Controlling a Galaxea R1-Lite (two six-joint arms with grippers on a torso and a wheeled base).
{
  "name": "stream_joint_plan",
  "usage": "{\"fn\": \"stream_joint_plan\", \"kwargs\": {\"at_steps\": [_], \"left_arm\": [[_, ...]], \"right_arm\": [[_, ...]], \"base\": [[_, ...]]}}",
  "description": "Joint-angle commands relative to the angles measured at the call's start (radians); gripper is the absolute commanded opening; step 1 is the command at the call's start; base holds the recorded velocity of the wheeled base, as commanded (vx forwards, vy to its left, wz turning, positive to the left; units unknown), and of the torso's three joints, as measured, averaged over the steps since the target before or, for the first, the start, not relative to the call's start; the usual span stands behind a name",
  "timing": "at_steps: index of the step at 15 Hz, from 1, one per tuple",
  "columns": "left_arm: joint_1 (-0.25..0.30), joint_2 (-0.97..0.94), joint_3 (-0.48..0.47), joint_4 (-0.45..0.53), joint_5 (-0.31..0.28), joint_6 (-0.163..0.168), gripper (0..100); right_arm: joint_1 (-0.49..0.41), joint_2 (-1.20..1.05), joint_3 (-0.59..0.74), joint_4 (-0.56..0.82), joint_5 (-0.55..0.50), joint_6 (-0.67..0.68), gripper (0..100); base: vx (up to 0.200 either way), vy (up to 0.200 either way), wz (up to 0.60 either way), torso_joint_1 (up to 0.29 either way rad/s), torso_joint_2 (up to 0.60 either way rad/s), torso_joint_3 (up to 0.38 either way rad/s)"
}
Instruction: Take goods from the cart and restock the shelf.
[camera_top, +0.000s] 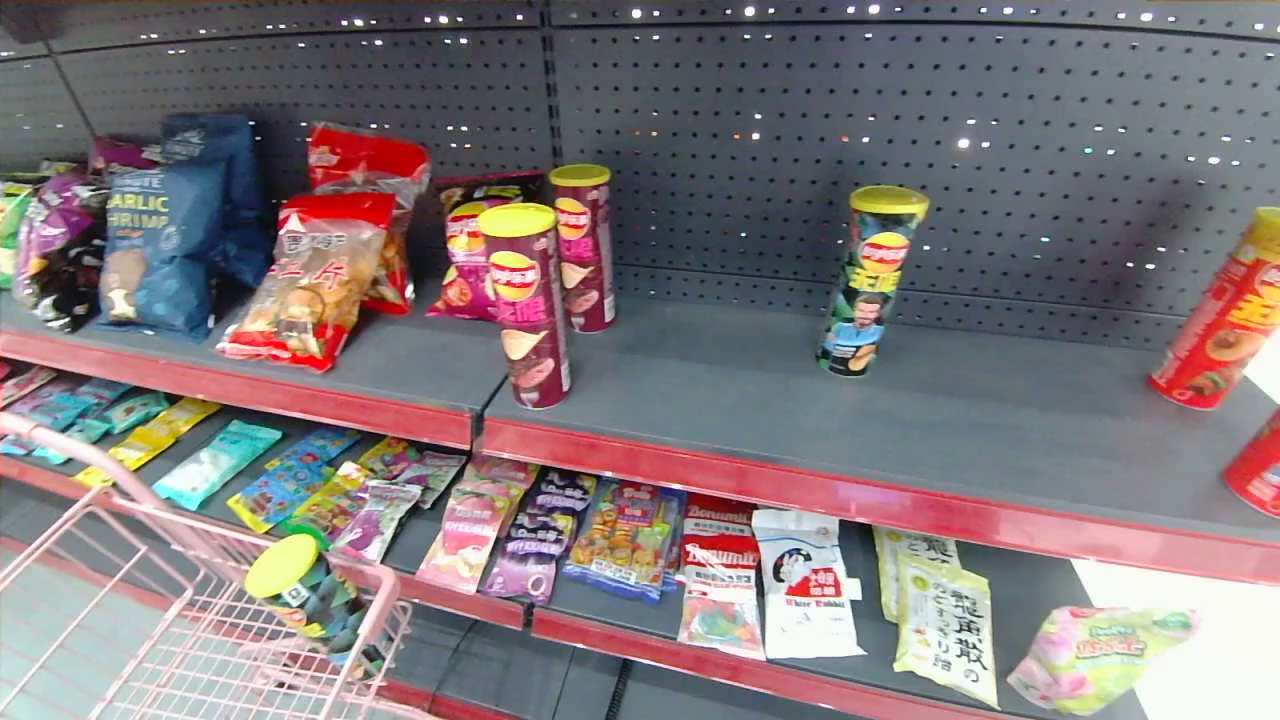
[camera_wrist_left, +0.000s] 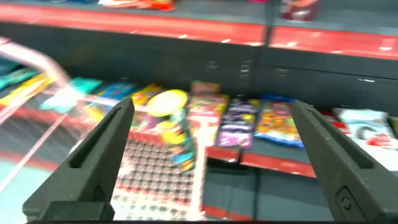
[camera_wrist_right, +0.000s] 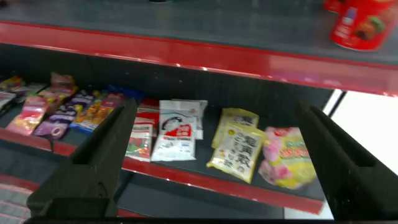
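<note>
The yellow-lidded chip can (camera_top: 300, 592) is leaning in the pink cart's (camera_top: 180, 528) corner nearest the shelves. Its long axis is slanting, with the lid pointing up and toward the robot's left. The left hand (camera_wrist_left: 212, 106) is hanging before it, fingers spread wide, gripping nothing. The right hand (camera_wrist_right: 217, 107) is gaping equally wide, facing snack bags (camera_wrist_right: 177, 127) on the lower shelf (camera_wrist_right: 186, 177). On the upper shelf (camera_top: 720, 400), similar cans (camera_top: 528, 300) are standing upright.

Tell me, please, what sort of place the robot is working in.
Most likely a shop's snack aisle: a long red-edged shelf stocked with crisp tubes and snack bags, and a pink wire cart holding another tube.
</note>
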Motion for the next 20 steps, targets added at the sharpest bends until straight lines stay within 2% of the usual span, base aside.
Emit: {"fn": "stream_joint_plan", "kwargs": {"at_steps": [1,6,11,20], "left_arm": [[0.001,0.001,0.0,-0.001,0.0,0.0,100],[0.001,0.001,0.0,0.001,0.0,0.0,100],[0.001,0.001,0.0,0.001,0.0,0.0,100],[0.001,0.001,0.0,-0.001,-0.003,0.003,100]], "right_arm": [[0.0,0.001,0.0,-0.001,0.0,0.0,100],[0.001,0.001,0.0,-0.001,0.002,-0.002,100],[0.0,0.001,0.0,-0.001,0.0,0.004,100],[0.0,0.001,0.0,-0.001,0.0,0.004,100]], "base": [[0.0,0.0,0.6,-0.002,0.0,0.007],[0.0,0.0,0.6,0.0,0.0,0.0],[0.0,0.0,0.0,-0.013,0.02,0.018],[0.0,0.0,0.0,-0.155,0.39,0.232]]}}
